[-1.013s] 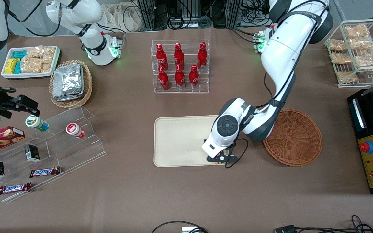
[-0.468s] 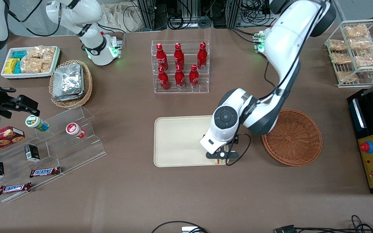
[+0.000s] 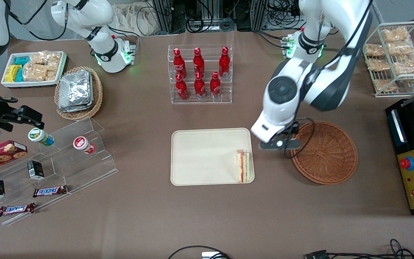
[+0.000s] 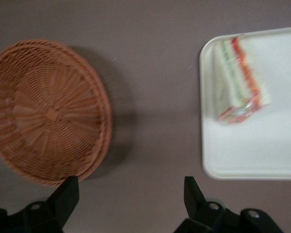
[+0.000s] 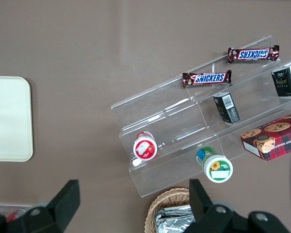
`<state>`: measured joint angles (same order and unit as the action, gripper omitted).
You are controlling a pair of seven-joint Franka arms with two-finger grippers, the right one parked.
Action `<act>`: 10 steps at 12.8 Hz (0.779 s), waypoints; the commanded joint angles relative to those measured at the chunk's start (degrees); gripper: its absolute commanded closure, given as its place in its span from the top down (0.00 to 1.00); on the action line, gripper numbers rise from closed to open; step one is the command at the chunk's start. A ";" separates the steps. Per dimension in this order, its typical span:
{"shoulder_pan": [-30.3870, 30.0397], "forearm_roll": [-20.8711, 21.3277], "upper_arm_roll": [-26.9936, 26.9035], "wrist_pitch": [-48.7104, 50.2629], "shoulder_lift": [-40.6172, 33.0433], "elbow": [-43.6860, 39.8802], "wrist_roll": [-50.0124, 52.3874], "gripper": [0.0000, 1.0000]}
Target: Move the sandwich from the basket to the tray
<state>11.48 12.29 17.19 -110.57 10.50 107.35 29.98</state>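
Note:
The sandwich [image 3: 244,166], a clear-wrapped white bread wedge with red and green layers, lies on the cream tray [image 3: 199,158] at the corner nearest the front camera and the basket. It also shows in the left wrist view [image 4: 238,80] on the tray [image 4: 252,155]. The reddish-brown wicker basket [image 3: 325,152] is empty and shows in the wrist view too [image 4: 46,111]. My left gripper [image 3: 278,144] hangs open and empty, raised above the bare table between tray and basket; in the wrist view [image 4: 131,196] its fingers stand wide apart.
An acrylic rack of red bottles [image 3: 199,73] stands farther from the front camera than the tray. A wire rack of snack packs [image 3: 394,57] and a black control box [image 3: 413,154] lie at the working arm's end. A stepped acrylic shelf with snacks [image 3: 49,169] lies toward the parked arm's end.
My gripper let go of the sandwich on the tray, rose and moved away from the front camera toward the basket. The sandwich, earlier hidden under the gripper, is now in full view.

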 commanded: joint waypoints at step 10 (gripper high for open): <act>-24.58 -8.78 -0.40 10.29 -10.24 -6.89 -21.97 1.00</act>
<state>-12.56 4.42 15.92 -102.01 -1.13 103.41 8.78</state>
